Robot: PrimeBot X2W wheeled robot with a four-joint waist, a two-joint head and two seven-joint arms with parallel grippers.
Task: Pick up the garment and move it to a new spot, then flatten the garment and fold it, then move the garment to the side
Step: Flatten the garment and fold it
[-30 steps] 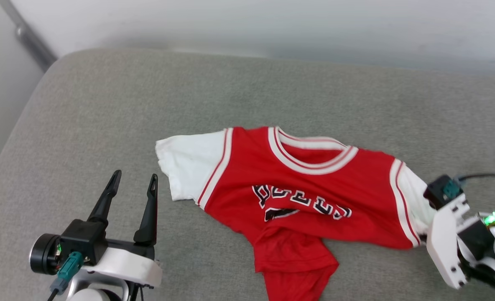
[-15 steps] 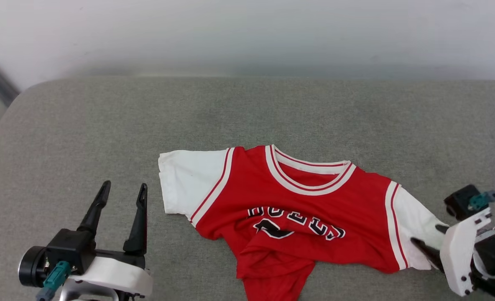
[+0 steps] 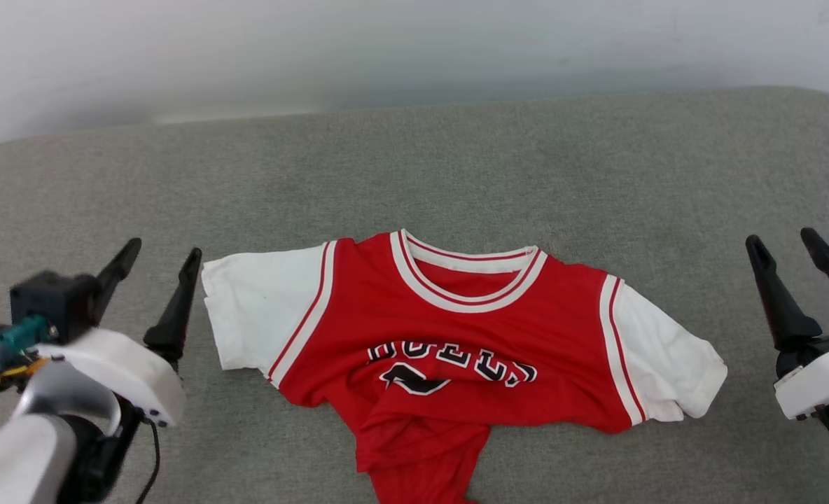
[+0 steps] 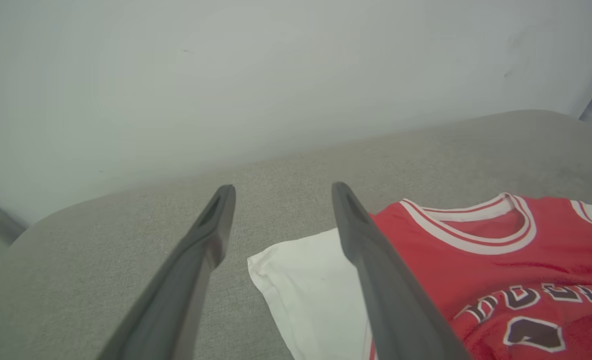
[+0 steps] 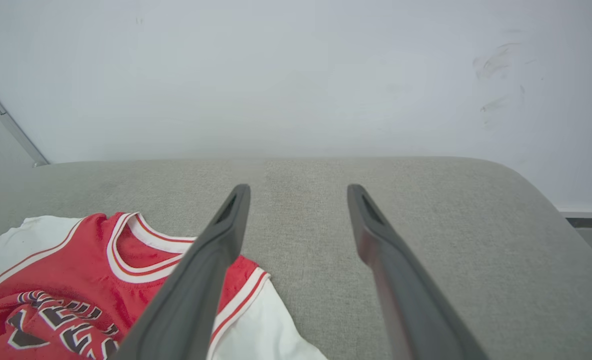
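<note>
Head view: the shirt (image 3: 456, 343) lies front-up near the middle of the grey cushion (image 3: 456, 168), collar toward the wall (image 3: 386, 49), with both white sleeves spread. Its lower half is bunched and folded over itself on my side, so it isn't flat yet. My left gripper (image 3: 162, 250) stands just beside one sleeve and my right gripper (image 3: 782, 238) stands apart from the other. Both have their fingers spread and hold nothing.

Left wrist view: my fingers are apart with bare cushion between them. The near sleeve lies just past the inner finger.

Right wrist view: the fingers are likewise apart and empty. The shirt sits low on the left, and one finger crosses in front of its sleeve.

I judge the fabric thin, light and limp. It will sag and crease wherever it isn't held, and a single layer may slip from a pinch. I'd take it at the two shoulders by the striped trim, or at the bottom corners once they're freed. The cushion is a soft woven pad with rounded corners and will likely drag on the cloth. A plain pale wall, lightly scuffed, backs it.
</note>
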